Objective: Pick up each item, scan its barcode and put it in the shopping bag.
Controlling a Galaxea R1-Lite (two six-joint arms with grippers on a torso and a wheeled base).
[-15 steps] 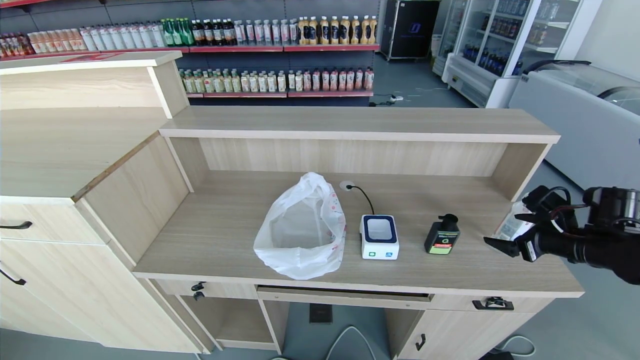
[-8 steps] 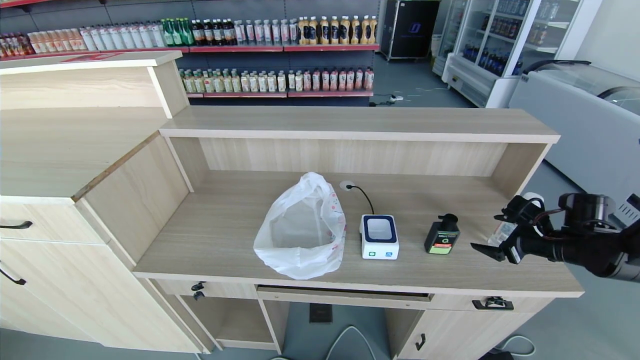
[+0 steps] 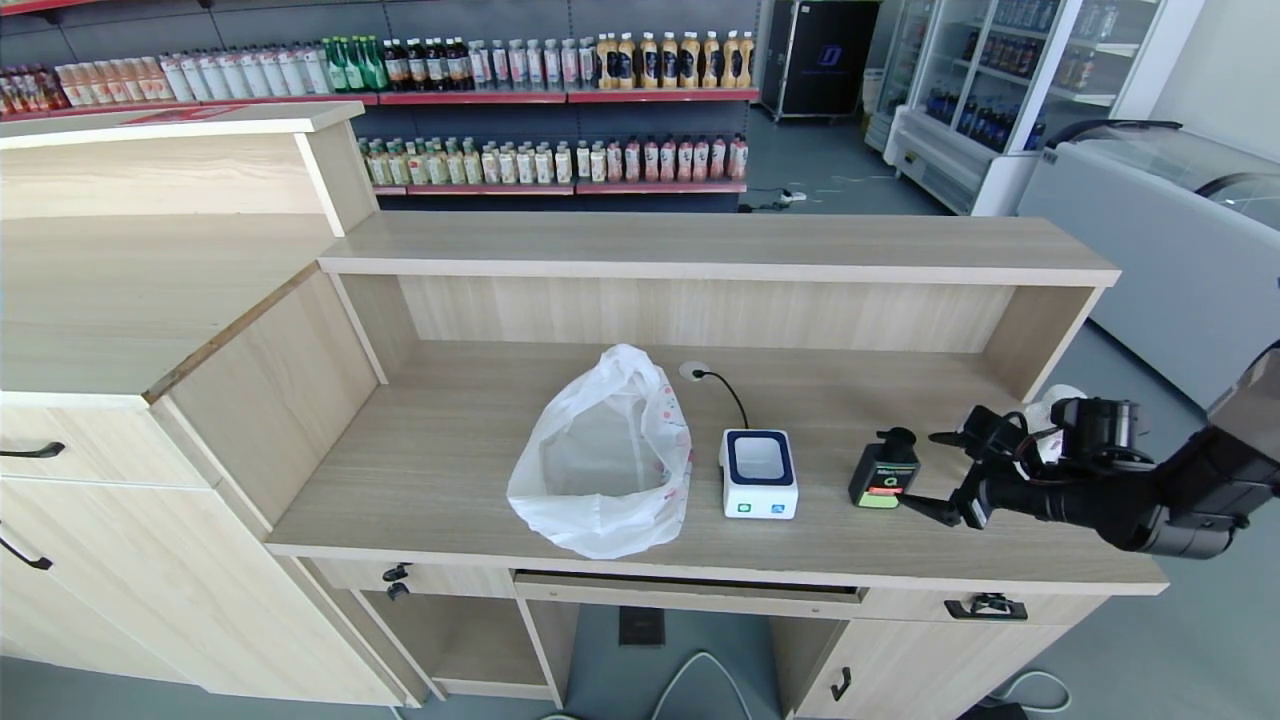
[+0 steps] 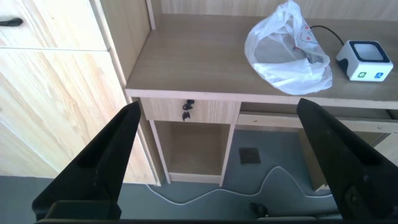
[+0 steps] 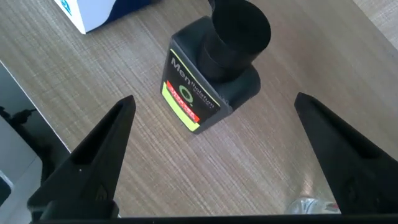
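The right gripper point(image 3: 925, 470) hangs low over the right part of the wooden counter point(image 3: 450, 450), with its two fingers spread wide apart and nothing between them. Just in front of its fingertips stands a dark bottle point(image 3: 884, 472) with a black pump top and a green and red label. It is upright on the counter and the fingers do not touch it. In the right wrist view the gripper point(image 5: 214, 101) looks down on the bottle point(image 5: 208, 68), which sits in the gap between the two open fingers, closer to the tips than to the palm.

Beside the bottle, towards the middle of the counter, lies the white scanner point(image 3: 759, 472) with a dark frame round its window. A black cable point(image 3: 725, 390) runs from it to a hole in the counter at the back. A corner of the scanner point(image 5: 87, 12) also shows at the edge of the right wrist view. Just beyond the scanner sits the white shopping bag point(image 3: 605, 460), its mouth open and facing the front of the counter.

Behind the right arm, near the counter's right wall, a white thing point(image 3: 1055, 400) shows in part; it may be another item, but the arm hides most of it.

The left gripper point(image 4: 219, 106) is held off the counter, out past its front left corner and above the floor, with its fingers wide apart and empty. From there the bag point(image 4: 289, 46) and the scanner point(image 4: 364, 60) are seen well away on the counter top.
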